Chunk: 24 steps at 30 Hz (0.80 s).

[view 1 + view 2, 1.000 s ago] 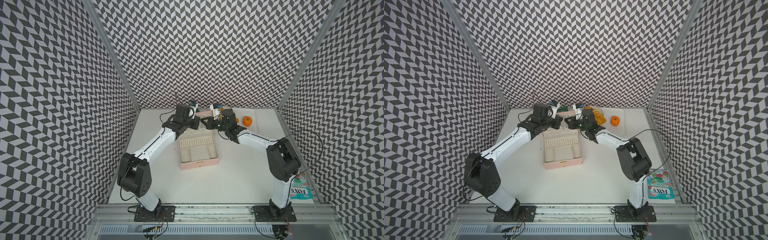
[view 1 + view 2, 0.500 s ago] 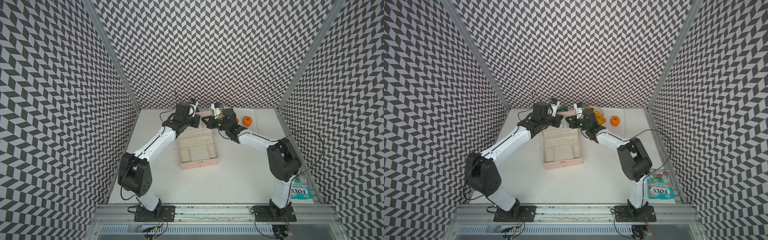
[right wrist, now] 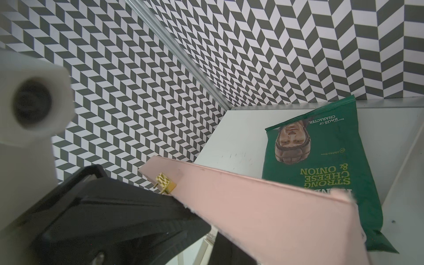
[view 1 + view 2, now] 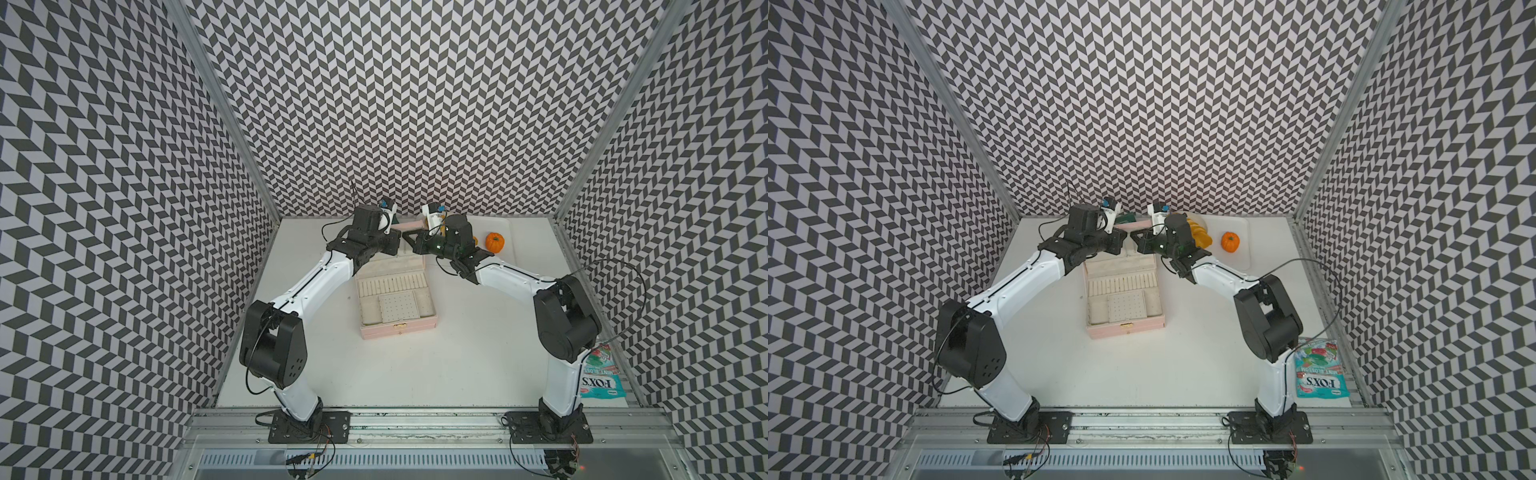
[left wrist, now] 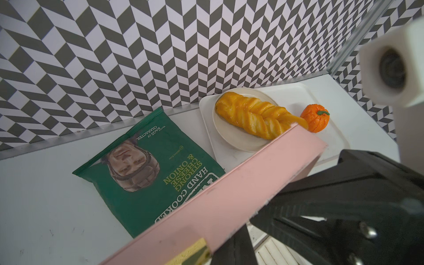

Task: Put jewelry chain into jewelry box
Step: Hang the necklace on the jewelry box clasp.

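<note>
The jewelry box (image 4: 399, 329) stands open in the middle of the table (image 4: 415, 374), with its pink lid (image 5: 229, 195) raised at the far side. The left gripper (image 4: 395, 245) and the right gripper (image 4: 410, 243) meet tip to tip at the near side of this lid. The fingers of both are closed together, but the views hide whether they hold something. The jewelry chain is too thin to find in any view. Beyond the lid lies a green crisp bag (image 5: 149, 195). To its right, a white tray (image 5: 298, 96) carries a braided pastry (image 5: 257, 118) and a small orange pumpkin (image 5: 315, 118).
</note>
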{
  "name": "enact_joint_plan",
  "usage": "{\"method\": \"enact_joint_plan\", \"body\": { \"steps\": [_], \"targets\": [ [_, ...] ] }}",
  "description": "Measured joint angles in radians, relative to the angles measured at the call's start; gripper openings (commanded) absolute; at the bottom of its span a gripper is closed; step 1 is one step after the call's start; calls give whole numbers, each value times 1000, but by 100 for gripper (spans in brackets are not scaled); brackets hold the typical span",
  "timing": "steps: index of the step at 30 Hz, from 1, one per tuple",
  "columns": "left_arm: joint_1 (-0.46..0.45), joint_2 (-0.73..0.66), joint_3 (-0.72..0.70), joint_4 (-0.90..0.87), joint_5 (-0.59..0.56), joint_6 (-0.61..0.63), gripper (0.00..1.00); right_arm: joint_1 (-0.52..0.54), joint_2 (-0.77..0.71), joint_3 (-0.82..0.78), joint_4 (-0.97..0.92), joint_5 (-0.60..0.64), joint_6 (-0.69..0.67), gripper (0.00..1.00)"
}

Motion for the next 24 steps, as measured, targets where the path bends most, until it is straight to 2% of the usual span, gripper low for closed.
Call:
{"method": "enact_joint_plan", "body": {
  "steps": [24],
  "targets": [
    [14, 0, -16, -12, 18, -32, 0, 1, 9, -21, -2, -35, 5, 0]
  ]
}}
